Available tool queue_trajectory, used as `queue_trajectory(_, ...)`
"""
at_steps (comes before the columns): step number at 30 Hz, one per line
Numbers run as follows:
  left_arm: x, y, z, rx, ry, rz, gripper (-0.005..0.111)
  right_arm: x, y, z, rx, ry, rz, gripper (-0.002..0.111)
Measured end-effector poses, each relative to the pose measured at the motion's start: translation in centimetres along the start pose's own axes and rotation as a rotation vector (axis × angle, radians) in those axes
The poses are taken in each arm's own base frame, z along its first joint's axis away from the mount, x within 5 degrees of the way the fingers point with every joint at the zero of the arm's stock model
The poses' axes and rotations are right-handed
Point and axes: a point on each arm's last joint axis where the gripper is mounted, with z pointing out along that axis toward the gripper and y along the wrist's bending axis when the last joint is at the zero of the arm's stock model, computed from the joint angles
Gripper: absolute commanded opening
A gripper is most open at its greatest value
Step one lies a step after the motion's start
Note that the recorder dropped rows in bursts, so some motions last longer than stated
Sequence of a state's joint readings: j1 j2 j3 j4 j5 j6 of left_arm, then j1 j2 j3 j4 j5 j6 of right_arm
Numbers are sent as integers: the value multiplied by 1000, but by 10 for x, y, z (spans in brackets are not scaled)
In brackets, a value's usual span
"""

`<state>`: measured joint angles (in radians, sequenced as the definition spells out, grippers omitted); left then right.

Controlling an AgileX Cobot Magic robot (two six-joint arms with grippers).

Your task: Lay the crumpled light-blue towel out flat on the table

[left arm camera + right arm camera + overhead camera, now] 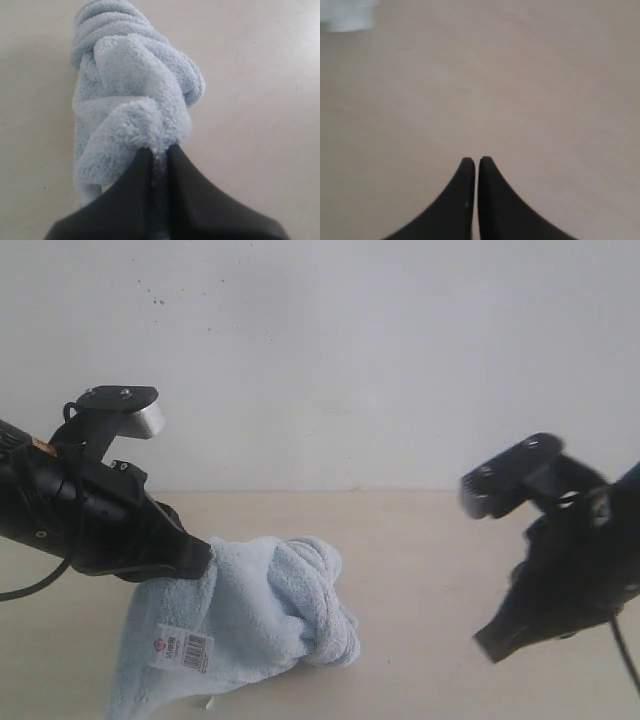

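**Crumpled towel pinched at one fold**

The light-blue towel (pixel 270 600) is shown bunched on the table (pixel 420 560), with one side raised. A fold of the towel is clamped between the closed jaws of the left gripper (pixel 159 150). A white label (pixel 183 647) with a red mark and a barcode is seen on the towel's hanging part; its print is too small to be read. The right gripper (pixel 475 161) is held well apart from the towel, its jaws pressed together on nothing.
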<state>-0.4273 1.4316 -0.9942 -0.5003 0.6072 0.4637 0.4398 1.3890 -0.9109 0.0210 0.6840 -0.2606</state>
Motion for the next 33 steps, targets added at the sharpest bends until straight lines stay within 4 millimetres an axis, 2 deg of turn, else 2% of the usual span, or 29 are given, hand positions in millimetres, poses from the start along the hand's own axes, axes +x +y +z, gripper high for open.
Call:
queue_trajectory(2,0,0,0,-1,-2,0,4,-7,22,4,-149,-12,-79,3)
queue_trajectory(4,0,0,0,-1,-2,0,4,-12,38,11,-227,-8,-135,11)
queue_trajectory(9,0,0,0,-1,-2,0,4,-12,59,39,-283,61,-194,53)
queue_trajectory(11,0,0,0,-1,-2,0,4,-14,65,48,-280,56,-207,62)
queue_trajectory(14,0,0,0,-1,-2,0,4,-19,70,60,-259,11,-210,62)
queue_trajectory(22,-1,1,0,-8,-16,0,4,-39,64,89,-133,-188,-159,62)
queue_trajectory(29,-2,1,0,-9,-18,1,4,-38,66,130,-128,-138,-129,62)
queue_trajectory(33,-2,1,0,-9,-18,9,4,-45,67,135,-141,-126,-129,62)
